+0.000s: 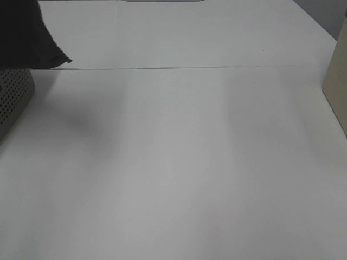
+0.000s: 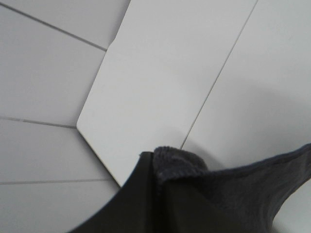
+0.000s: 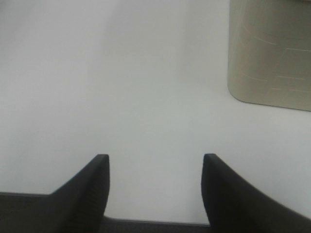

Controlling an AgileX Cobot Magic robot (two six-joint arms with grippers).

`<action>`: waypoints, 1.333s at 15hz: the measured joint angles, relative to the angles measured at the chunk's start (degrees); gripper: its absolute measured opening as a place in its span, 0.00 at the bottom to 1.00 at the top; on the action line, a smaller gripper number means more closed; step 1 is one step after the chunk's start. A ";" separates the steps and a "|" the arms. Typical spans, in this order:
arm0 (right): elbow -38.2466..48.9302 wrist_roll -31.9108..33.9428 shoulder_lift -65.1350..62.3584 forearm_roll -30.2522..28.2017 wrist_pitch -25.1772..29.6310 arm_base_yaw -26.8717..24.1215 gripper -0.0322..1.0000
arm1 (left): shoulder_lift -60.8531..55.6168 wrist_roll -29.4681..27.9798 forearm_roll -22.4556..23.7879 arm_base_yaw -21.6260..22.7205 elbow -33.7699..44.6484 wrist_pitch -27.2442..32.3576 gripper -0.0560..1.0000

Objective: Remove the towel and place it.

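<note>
The towel (image 1: 24, 35) is dark navy-black terry cloth. It hangs in the top left corner of the exterior high view, with a corner pointing right above the table. In the left wrist view my left gripper (image 2: 154, 162) is shut on a bunched fold of the towel (image 2: 233, 194), held well above the white table. My right gripper (image 3: 155, 167) is open and empty, its two dark fingers (image 3: 95, 187) apart over bare white table. Neither gripper shows in the exterior high view.
A white perforated basket (image 1: 13, 100) stands at the left edge under the towel. A beige box (image 1: 339, 76) stands at the right edge and also shows in the right wrist view (image 3: 272, 48). A seam (image 1: 190, 67) runs across the white table.
</note>
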 joint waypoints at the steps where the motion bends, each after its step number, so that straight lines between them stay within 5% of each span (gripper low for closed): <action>1: -0.29 -1.49 1.32 2.12 -0.57 0.00 0.57 | -0.06 -1.38 0.00 -3.55 -0.06 0.11 0.05; 3: -1.20 -11.97 8.25 15.53 -7.85 0.00 0.57 | -0.06 -2.23 0.06 -11.75 -0.06 0.34 0.05; 6: -1.26 -44.40 26.53 46.87 -17.42 0.00 0.58 | -0.06 -2.52 0.00 -22.69 -0.06 0.46 0.05; 8: -1.26 -62.45 37.36 62.62 -16.90 0.00 0.65 | -0.06 -2.52 0.00 -25.84 -0.06 0.46 0.05; 11: -1.26 -83.31 51.28 78.50 -9.51 0.00 0.83 | -0.06 -2.58 -0.11 -27.56 -0.06 0.52 0.05; 13: -1.32 -92.88 60.16 84.40 -1.72 0.00 0.86 | -0.06 -2.81 -1.09 -27.73 -0.06 0.52 0.05; 16: -1.32 -99.06 67.72 88.92 0.40 4.76 0.88 | -0.06 -2.81 -3.21 -27.79 -0.06 0.52 0.05; 18: -3.95 -100.32 72.42 92.59 -8.71 15.53 0.88 | 0.06 -2.98 -4.13 -27.79 -0.06 0.52 0.05; 20: -6.65 -100.32 74.94 94.31 -14.95 19.31 0.88 | 0.34 -2.98 -5.16 -27.79 -0.06 0.57 0.05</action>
